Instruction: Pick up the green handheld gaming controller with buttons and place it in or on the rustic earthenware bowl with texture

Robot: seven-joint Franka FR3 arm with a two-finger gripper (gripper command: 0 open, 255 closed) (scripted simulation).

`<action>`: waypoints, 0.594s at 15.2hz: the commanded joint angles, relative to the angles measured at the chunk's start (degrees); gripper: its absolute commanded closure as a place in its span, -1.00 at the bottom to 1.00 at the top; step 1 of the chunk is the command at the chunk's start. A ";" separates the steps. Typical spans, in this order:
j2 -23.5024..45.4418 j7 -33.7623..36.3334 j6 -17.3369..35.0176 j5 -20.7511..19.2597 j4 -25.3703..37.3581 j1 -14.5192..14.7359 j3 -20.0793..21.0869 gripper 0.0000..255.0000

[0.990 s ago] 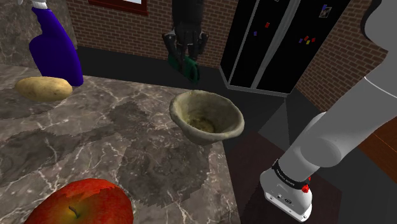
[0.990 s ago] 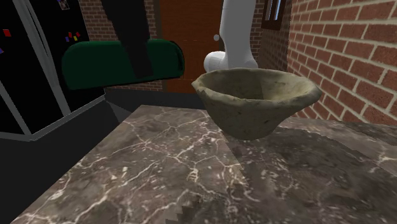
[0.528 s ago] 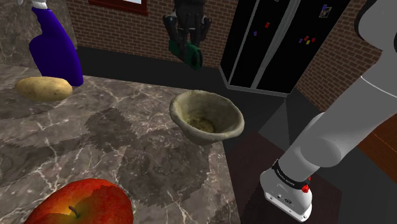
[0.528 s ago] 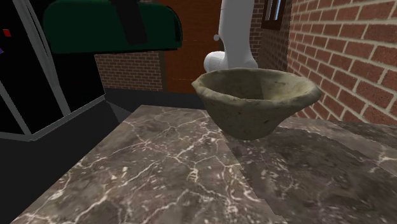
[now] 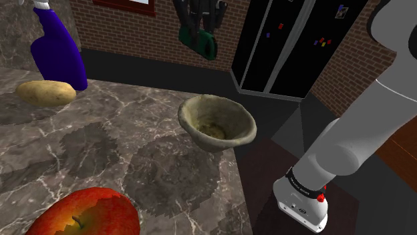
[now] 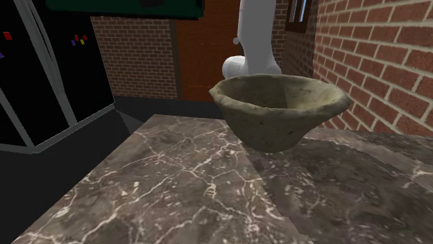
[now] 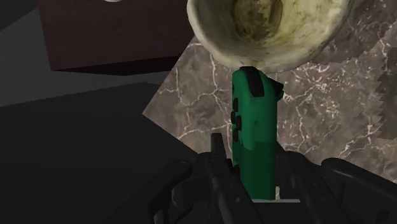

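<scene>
A dark, white-veined marble tabletop (image 5: 133,157) takes up the lower half of the shoulder view, with red brick walls (image 5: 113,30) behind it and a tall black cabinet (image 5: 294,40) dotted with small coloured magnets on that view's right. In the second exterior view a brown door (image 6: 208,48) stands behind the white arm (image 6: 257,35). At the shoulder view's near left edge lies a red apple (image 5: 83,213), and far to the left stand a purple spray bottle (image 5: 57,50) and a potato (image 5: 45,92) just beside it, all well apart from the bowl. The rough, mottled tan bowl (image 5: 217,121) sits upright near the tabletop's corner, nothing standing between it and the claw. The black claw (image 5: 199,20) hangs high above the tabletop near the shoulder view's top edge, its fingers (image 7: 216,153) pinching the green controller (image 7: 254,137) from both sides. In the wrist view the controller's buttoned far end points toward the bowl's rim, the bowl lying well below it.
</scene>
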 commanded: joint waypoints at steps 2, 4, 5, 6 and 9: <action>-4.04 1.28 0.42 2.30 -3.76 0.65 0.47 1.00; -7.11 2.47 0.65 4.12 -6.51 1.35 0.90 1.00; -8.57 3.11 0.72 5.01 -7.74 1.74 1.14 1.00; -9.97 3.79 0.74 5.89 -8.88 2.15 1.40 1.00; -13.86 6.02 0.68 8.47 -11.82 3.50 2.30 1.00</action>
